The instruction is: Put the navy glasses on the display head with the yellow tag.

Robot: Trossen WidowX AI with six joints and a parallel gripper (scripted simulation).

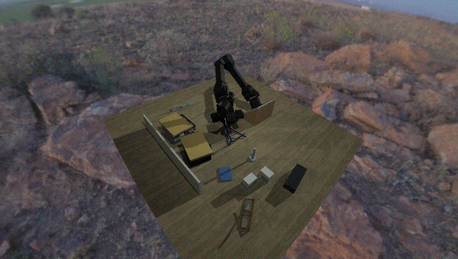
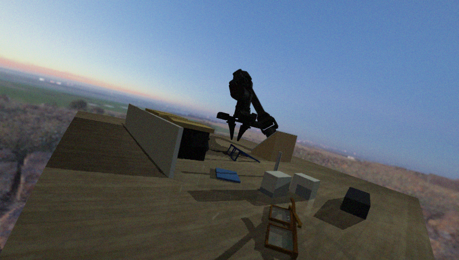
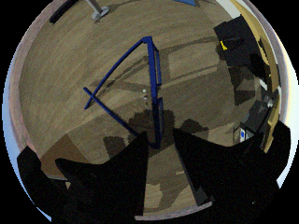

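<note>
The navy glasses (image 1: 236,140) (image 2: 244,153) (image 3: 152,65) rest on the table with their temples spread and crossing near the ends. My gripper (image 2: 234,140) (image 3: 160,133) is partly open and empty, with its fingertips above one end of the glasses' front. In the wrist view a yellow tag (image 3: 223,45) shows on a dark display head (image 3: 240,35) at the upper right; the head stands under the nearer yellow board (image 1: 196,145). The other head, partly hidden, stands under the farther yellow board (image 1: 175,122); a blue mark (image 3: 242,134) shows there in the wrist view.
A pale wall (image 1: 173,155) (image 2: 151,141) runs to the left of the heads. A brown panel (image 1: 261,114) (image 2: 276,146) stands beside the arm. A blue slab (image 1: 225,174), a thin post (image 1: 254,153), two white blocks (image 1: 249,180) (image 1: 266,174), a black block (image 1: 295,178) and orange-brown glasses (image 1: 251,210) lie farther forward.
</note>
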